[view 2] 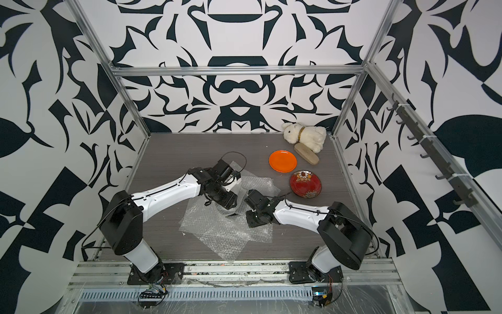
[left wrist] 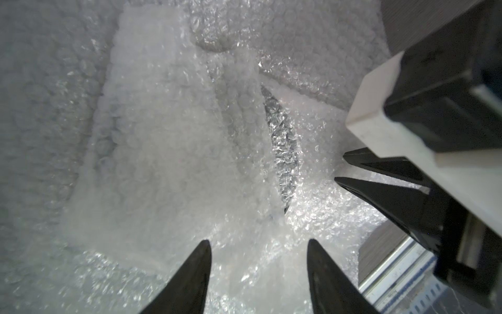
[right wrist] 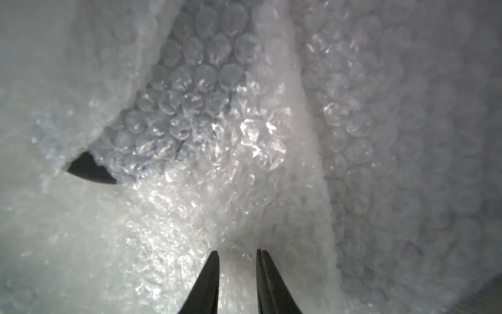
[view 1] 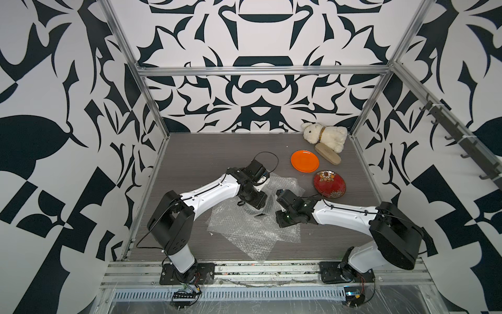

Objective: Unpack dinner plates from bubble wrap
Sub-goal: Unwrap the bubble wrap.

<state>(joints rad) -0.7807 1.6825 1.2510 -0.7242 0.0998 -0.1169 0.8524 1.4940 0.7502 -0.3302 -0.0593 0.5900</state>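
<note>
Room: bare table (view 1: 206,152) is lying open beyond your arms.
Count: two unwrapped plates are sitting far right, orange plate (view 1: 304,161) and red plate (view 1: 329,184); a third, dark plate (left wrist: 282,152) is showing under the bubble wrap (view 1: 244,231) at centre.
Left gripper (left wrist: 258,242): you are holding it spread, empty.
Right gripper (right wrist: 237,250): you are holding it part open, empty.

The left arm (view 1: 209,190) and the right arm (view 1: 345,214) each have smooth white shells dotted with small dark screws, set between boxy black joints, and each stands on a flat black base plate (view 1: 187,273). A thin black cable (view 1: 267,156) loops off the left arm's wrist, another runs along each white shell, and a small green light (view 1: 287,216) glows on the right arm's black wrist. The left gripper (left wrist: 258,242) and the right gripper (right wrist: 237,251) each end in two black fingers (left wrist: 190,277) that taper to points.
</note>
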